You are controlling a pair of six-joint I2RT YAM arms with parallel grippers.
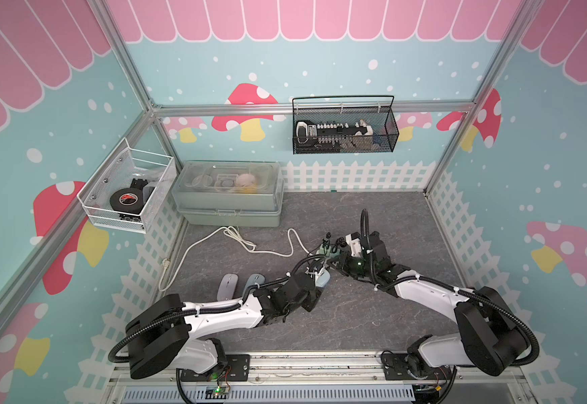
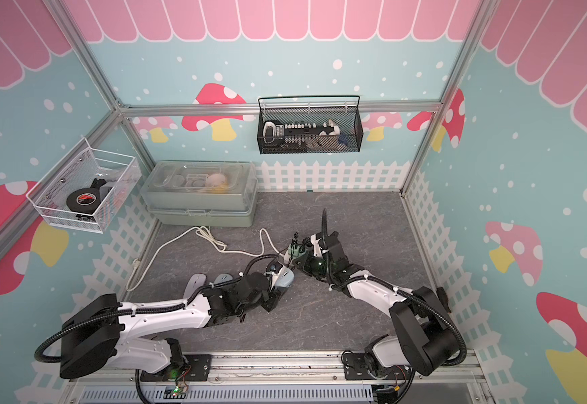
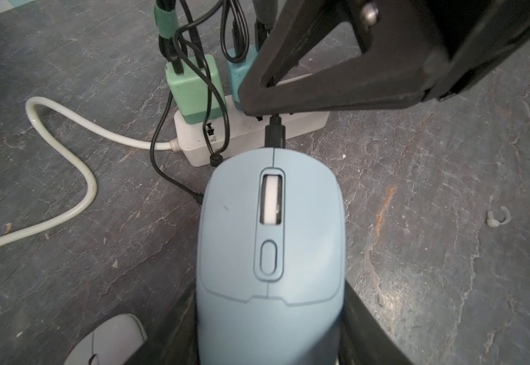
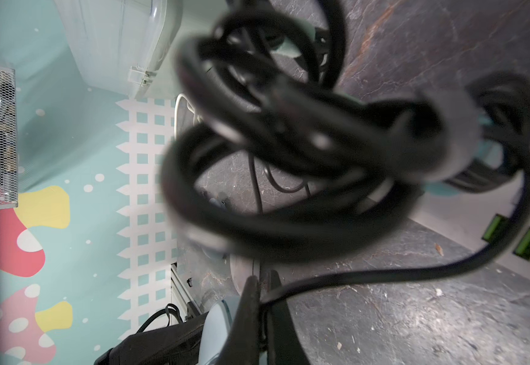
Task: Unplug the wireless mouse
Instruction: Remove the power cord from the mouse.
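Left jaws: clamped on the flanks of the blue mouse [image 3: 270,252], just short of the power strip [image 3: 251,134]; lifted off the desk [image 3: 431,221]. Right jaws: pinched shut on the black cable [image 4: 320,279] just behind its plug [image 3: 274,134]. Plug apparently seated in the mouse's nose, in line with the long axis, pointing away from the left wrist toward the strip. Calls for a straight pull by the right arm along that axis, away from the nose; sideways tugging likely to bind.
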